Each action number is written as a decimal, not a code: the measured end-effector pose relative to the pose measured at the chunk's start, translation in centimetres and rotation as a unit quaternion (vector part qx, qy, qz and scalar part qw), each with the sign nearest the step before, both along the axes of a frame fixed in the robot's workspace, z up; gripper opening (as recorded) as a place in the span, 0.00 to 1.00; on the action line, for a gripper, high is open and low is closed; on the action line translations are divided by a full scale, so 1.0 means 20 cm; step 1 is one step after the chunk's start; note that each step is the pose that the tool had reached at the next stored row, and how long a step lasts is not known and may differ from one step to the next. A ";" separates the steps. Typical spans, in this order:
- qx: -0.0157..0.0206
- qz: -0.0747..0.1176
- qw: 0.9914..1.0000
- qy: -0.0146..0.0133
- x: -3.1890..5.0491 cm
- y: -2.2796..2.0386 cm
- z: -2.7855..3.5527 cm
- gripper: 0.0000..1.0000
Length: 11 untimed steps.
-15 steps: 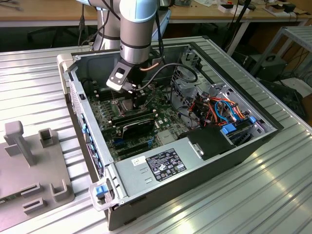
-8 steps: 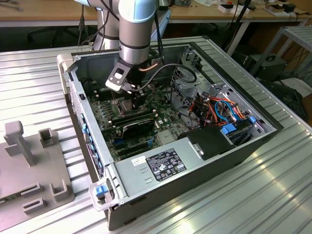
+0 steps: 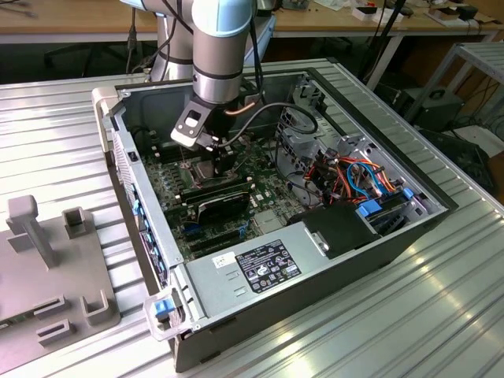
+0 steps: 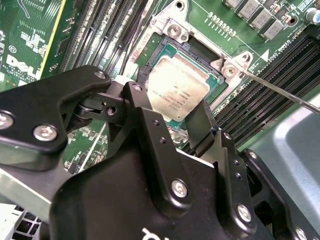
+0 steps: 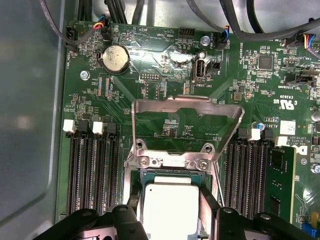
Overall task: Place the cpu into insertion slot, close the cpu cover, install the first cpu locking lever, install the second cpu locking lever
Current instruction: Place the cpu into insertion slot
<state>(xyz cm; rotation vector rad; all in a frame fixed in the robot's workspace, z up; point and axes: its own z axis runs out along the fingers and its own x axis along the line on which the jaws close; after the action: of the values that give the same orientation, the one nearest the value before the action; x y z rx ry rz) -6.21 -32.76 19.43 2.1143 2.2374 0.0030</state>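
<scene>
Gripper (image 5: 170, 201) jaws clamped on cpu (image 5: 171, 210), low in insertion slot (image 4: 200, 56); keep level, match corners; cpu cover (image 5: 172, 103) open.

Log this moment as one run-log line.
gripper: jaws shut on cpu | cpu: lying in insertion slot | cpu cover: open, tilted up

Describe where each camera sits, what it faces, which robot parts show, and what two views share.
Exterior view: off the arm, above the open computer case, looking down; the arm and gripper reach inside.
Second wrist view: on the wrist, looking obliquely past the gripper's body at the cpu at the insertion slot.
First wrist view: on the wrist, facing the motherboard squarely; the cpu cover stands raised.
Shared: both wrist views show the cpu and gripper.
</scene>
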 end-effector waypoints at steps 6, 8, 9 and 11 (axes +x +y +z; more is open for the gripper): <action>0.000 0.000 1.000 0.000 0.001 0.000 0.000 0.56; 0.000 0.000 1.000 0.000 0.001 0.001 -0.001 0.62; 0.000 0.000 1.000 0.000 0.002 0.001 -0.001 0.62; 0.000 0.000 1.000 0.000 0.001 0.000 0.001 0.62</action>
<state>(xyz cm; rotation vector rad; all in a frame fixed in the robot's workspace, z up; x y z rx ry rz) -6.19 -32.75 19.44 2.1143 2.2374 0.0034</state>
